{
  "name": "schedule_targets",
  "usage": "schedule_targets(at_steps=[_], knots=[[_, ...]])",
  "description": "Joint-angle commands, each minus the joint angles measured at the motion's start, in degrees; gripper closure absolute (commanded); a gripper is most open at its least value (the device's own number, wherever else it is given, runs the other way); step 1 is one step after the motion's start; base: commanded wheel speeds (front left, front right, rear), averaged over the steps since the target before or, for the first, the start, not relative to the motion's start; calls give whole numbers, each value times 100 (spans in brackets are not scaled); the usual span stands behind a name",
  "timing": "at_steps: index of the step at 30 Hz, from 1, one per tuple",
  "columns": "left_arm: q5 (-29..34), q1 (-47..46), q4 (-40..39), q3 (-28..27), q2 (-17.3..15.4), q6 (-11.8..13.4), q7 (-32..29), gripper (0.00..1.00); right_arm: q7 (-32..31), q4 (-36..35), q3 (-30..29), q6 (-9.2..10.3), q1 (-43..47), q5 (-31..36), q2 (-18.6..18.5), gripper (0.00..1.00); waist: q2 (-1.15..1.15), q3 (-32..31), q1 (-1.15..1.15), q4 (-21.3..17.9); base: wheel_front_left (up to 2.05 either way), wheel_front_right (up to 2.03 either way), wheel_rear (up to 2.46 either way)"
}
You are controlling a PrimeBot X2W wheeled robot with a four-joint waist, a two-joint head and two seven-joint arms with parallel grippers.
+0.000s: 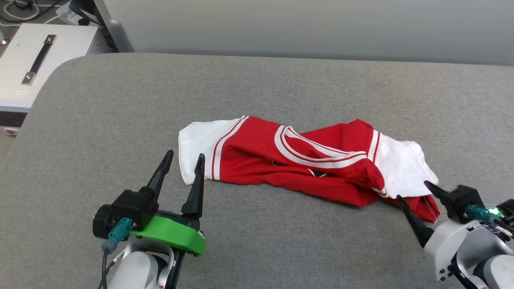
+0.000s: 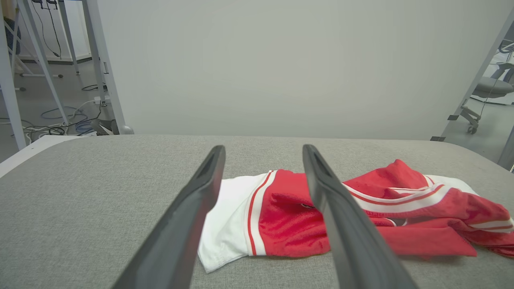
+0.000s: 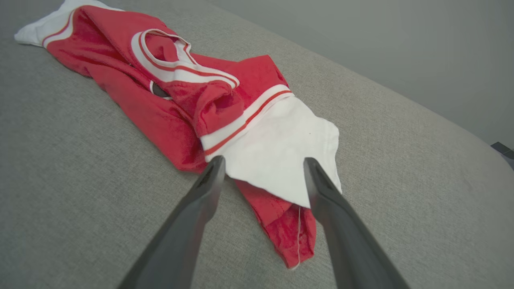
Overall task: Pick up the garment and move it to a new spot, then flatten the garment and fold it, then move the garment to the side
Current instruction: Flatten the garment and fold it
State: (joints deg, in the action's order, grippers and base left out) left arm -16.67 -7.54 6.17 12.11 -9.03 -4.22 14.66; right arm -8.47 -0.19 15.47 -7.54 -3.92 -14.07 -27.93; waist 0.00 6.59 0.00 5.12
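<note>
Red with white sleeves, the garment (image 1: 305, 160) lies crumpled on the grey padded surface (image 1: 120, 100), where we see the left gripper (image 1: 186, 153) and right gripper (image 1: 411, 189) spread, empty, by either sleeve, while the left wrist view adds an office chair (image 2: 488, 86).

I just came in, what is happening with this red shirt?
A two-armed robot is working on a red and white garment that lies bunched up on a grey table. Its left pincer is open by the white sleeve at one end, and its right pincer is open by the white sleeve at the other end. Neither holds the cloth; nothing is flattened or folded yet.
</note>
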Motion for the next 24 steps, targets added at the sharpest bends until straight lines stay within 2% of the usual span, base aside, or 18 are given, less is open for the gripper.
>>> schedule_targets(at_steps=[1,7,19,21,24], knots=[[61,-111,30,-44,47,-59,33,0,-85,43,162,5,-132,-85,-114,0,0,74,0,82,0,0,0],[175,-184,80,-159,148,-163,33,0,-227,279,603,5,-465,-199,-398,0,0,232,0,194,0,0,0],[327,-333,157,-248,282,-270,33,0,-103,876,891,5,-972,-283,-450,0,0,567,0,279,0,0,0],[348,-342,173,-256,294,-280,34,0,29,948,869,5,-1031,-324,-400,100,0,579,0,267,0,0,0],[372,-310,229,-286,302,-292,34,0,196,1010,824,5,-1032,-380,-322,100,0,491,0,222,0,0,0]])
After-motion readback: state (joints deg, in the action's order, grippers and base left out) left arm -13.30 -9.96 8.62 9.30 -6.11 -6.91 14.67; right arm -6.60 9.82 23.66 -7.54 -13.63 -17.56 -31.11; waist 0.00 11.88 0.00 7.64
